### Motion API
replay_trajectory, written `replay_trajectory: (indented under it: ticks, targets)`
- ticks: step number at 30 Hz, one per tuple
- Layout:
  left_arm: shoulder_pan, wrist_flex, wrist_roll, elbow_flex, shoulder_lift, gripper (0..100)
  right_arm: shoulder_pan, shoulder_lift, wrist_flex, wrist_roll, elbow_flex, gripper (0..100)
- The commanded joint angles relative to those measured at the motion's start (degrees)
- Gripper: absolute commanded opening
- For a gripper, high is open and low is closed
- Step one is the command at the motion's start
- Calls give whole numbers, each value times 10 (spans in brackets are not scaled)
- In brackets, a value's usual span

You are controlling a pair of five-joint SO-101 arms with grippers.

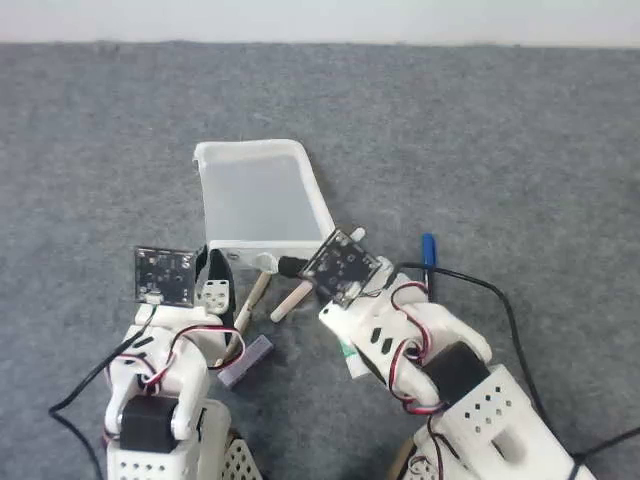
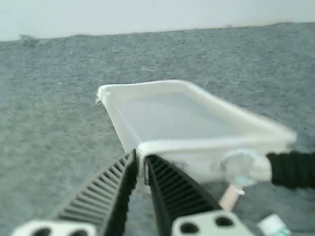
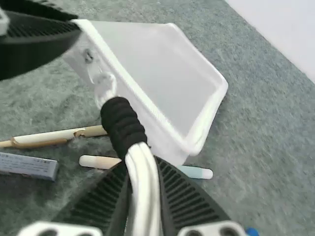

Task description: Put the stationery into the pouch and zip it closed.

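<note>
The left gripper [image 2: 141,164] jaws pinch the pouch [image 2: 172,115] rim while the right gripper holds its white and black strap.

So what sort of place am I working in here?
Probably a lab or hobby test bench rather than a home desk: a grey felt-like mat serves as the whole work surface, a bare pale wall runs behind it, and a loose black cable trails across the mat.

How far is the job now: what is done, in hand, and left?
Done: nothing visible inside the pouch yet. In hand: the left gripper clamps its rim; the right gripper holds the white and black strap at its near edge. Left: blue pen, purple block, beige pencil, then zipping.
</note>
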Motion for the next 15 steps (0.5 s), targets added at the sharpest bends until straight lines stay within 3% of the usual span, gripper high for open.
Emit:
replay_trajectory:
  ticks: [1,9,15]
  targets:
    - [-6,-19,-7,-14,-11,12,18,-16,2,-7,-5,6]
    - [-45,-19,-4,-21,-11,12,20,-15,22,-7,-5,6]
    - [-49,-18,-4,-24,-11,12,79,-15,30,-32,-18,6]
